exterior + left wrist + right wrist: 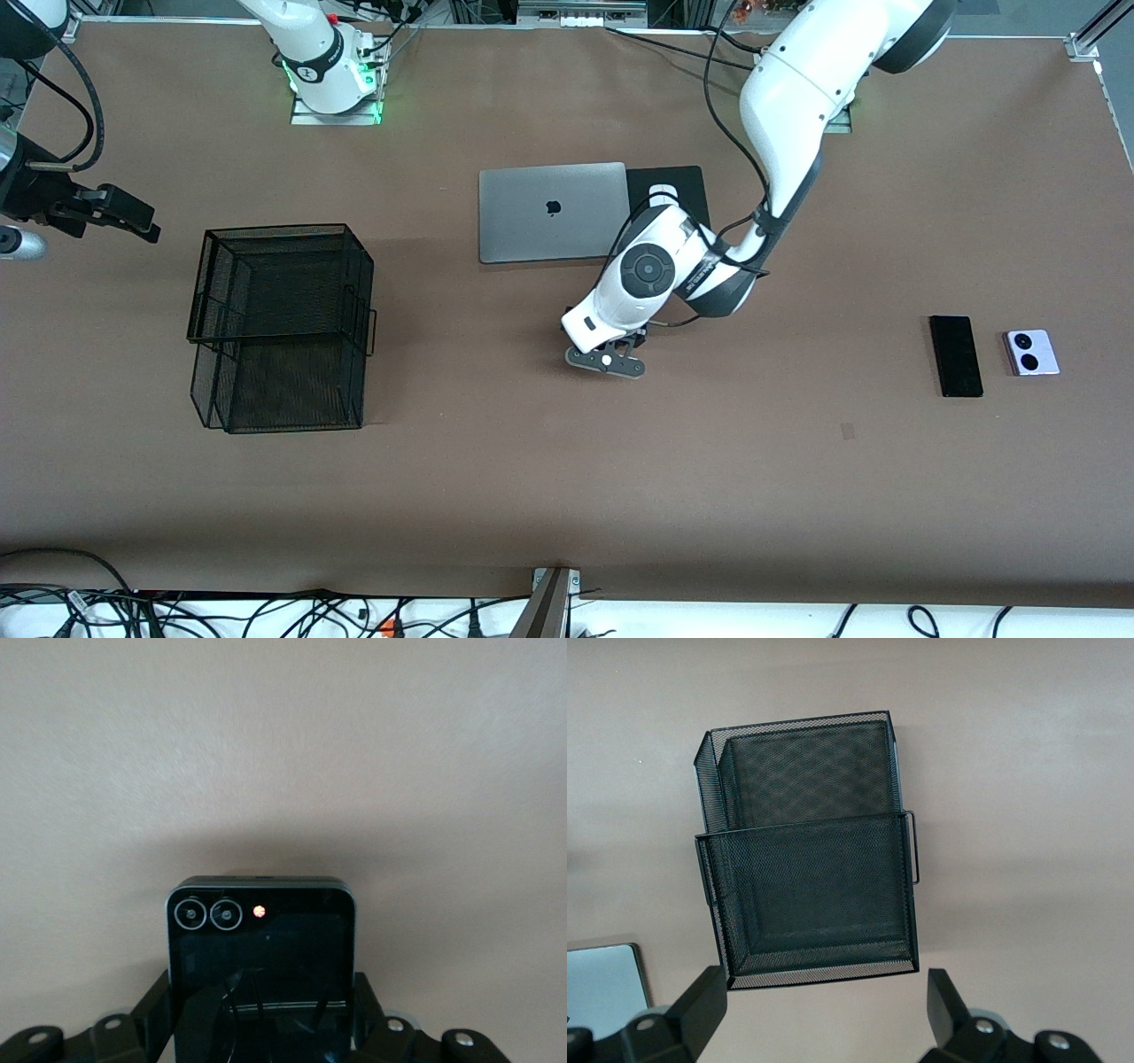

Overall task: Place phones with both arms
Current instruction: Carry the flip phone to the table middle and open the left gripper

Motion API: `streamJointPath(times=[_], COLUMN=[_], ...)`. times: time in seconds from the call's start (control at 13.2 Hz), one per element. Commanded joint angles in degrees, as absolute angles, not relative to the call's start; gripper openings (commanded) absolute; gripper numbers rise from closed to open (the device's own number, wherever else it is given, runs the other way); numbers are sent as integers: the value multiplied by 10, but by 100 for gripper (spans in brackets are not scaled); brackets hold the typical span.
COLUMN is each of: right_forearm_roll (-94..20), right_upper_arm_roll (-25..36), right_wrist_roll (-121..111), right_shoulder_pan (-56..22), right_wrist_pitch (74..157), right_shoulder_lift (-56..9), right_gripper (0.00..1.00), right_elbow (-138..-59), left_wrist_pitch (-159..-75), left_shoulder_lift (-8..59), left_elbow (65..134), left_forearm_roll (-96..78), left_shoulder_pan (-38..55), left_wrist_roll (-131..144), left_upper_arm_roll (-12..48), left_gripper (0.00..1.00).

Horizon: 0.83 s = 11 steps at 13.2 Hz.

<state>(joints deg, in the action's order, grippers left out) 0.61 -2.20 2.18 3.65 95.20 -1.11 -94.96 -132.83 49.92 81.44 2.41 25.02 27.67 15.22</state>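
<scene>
Black mesh trays (pixel 279 328) with nothing inside, left gripper (pixel 605 359) clamped on flip phone (pixel 260 970) over table (pixel 567 478), right gripper (pixel 824 1001) waiting, fingers apart.

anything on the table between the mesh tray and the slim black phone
Only the left gripper holding the flip phone; the front view shows bare table otherwise between mesh tray and slab phone.

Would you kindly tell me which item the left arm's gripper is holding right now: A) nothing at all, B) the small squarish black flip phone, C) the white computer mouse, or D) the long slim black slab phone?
B: the left wrist view shows the left gripper shut on the small squarish black flip phone, while the long slim black slab phone lies on the brown table and the white computer mouse sits beside the laptop.
</scene>
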Motion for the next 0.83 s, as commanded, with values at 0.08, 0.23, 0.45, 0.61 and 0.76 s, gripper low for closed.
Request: streamJointPath(times=[0.08,0.23,0.45,0.61,0.76], right_forearm_roll=[3,3,0,-3,-2], right_upper_arm_roll=[-28,-28,-28,-27,-29], right_wrist_roll=[25,25,25,17,16], right_shoulder_pan=[43,43,43,43,42], right_wrist_pitch=[947,950,951,953,953], right_shoulder_lift=[-10,-11,-12,-13,-15], right_gripper=[100,100,100,100,100], right_elbow=[-943,-942,-942,-942,-942], left_wrist_pitch=[-1324,-1324,-1313,-1259,-1162], left_shoulder_lift=[524,519,498,459,424], left_elbow=[790,789,792,801,799], left_forearm_roll=[29,31,30,30,32], left_shoulder_pan=[263,261,244,219,176], left_wrist_roll=[283,280,282,290,288], left_upper_arm_roll=[145,145,146,145,142], left_gripper=[51,100,100,100,100])
